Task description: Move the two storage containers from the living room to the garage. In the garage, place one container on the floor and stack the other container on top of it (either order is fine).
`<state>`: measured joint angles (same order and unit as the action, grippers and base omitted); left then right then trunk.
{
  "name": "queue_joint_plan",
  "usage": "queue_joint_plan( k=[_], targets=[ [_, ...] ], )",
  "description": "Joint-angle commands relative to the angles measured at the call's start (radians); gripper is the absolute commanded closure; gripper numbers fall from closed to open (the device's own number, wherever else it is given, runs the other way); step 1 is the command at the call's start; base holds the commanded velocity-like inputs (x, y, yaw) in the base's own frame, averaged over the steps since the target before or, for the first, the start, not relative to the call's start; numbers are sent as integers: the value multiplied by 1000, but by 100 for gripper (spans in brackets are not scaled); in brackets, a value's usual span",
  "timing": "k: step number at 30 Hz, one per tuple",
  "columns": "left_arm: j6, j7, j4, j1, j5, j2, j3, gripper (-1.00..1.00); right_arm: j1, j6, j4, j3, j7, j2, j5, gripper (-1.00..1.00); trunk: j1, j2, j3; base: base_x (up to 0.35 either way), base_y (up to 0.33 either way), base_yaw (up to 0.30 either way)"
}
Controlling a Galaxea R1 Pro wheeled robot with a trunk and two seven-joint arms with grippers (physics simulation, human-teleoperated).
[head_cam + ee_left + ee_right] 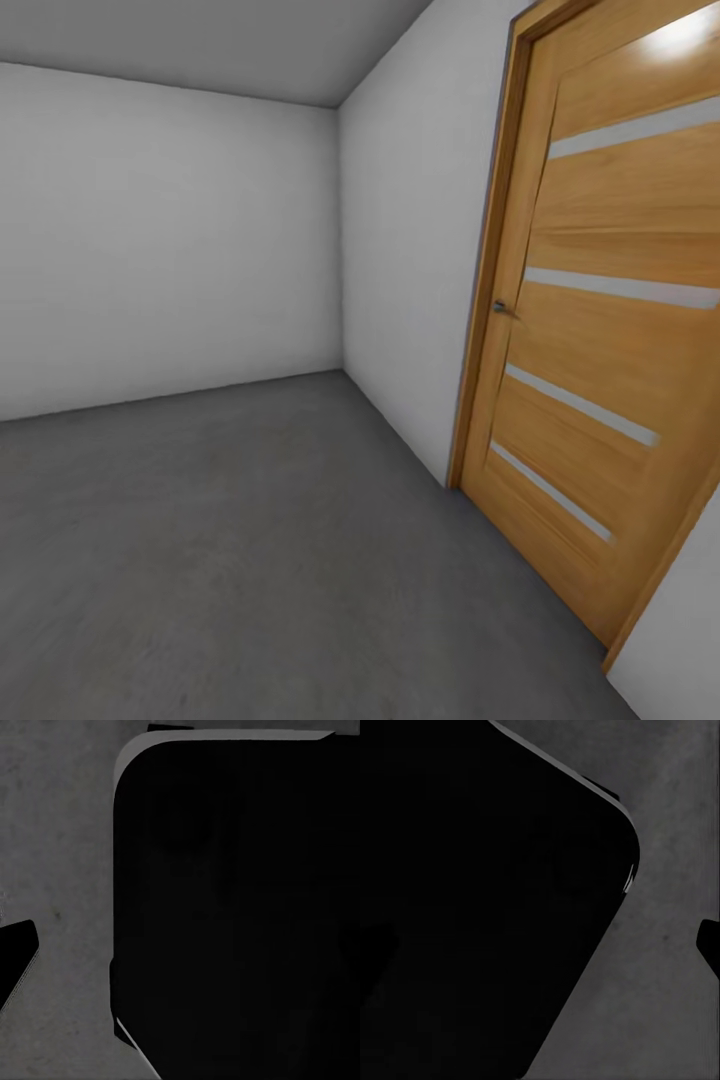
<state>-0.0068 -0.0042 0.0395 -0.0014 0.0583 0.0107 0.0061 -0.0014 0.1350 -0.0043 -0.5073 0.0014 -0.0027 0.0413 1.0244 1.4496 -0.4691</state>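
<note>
Concrete floor (250, 560) runs from the white walls (160, 240) rightward to the shut wooden door (600, 330), so this looks like the garage, reached in transit; both wrist views look down on floor past dark robot bodywork, grippers' state untellable, containers' whereabouts unknown

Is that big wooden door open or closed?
Closed, it looks like. The wooden door sits inside its frame with no gap showing, and its handle lies close to the frame edge.
</note>
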Motion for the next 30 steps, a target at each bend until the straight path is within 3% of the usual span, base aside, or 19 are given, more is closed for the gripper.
queue_joint_plan(
  k=[1,30],
  targets=[
    [-1,0,0,0,6,0,0,-100,0,2,0,-5,0,0,4,-100,1,0,-1,325,0,0],
    [1,0,0,0,6,0,0,-100,0,2,0,-5,0,3,-3,-100,1,0,-1,325,0,0]
  ],
)
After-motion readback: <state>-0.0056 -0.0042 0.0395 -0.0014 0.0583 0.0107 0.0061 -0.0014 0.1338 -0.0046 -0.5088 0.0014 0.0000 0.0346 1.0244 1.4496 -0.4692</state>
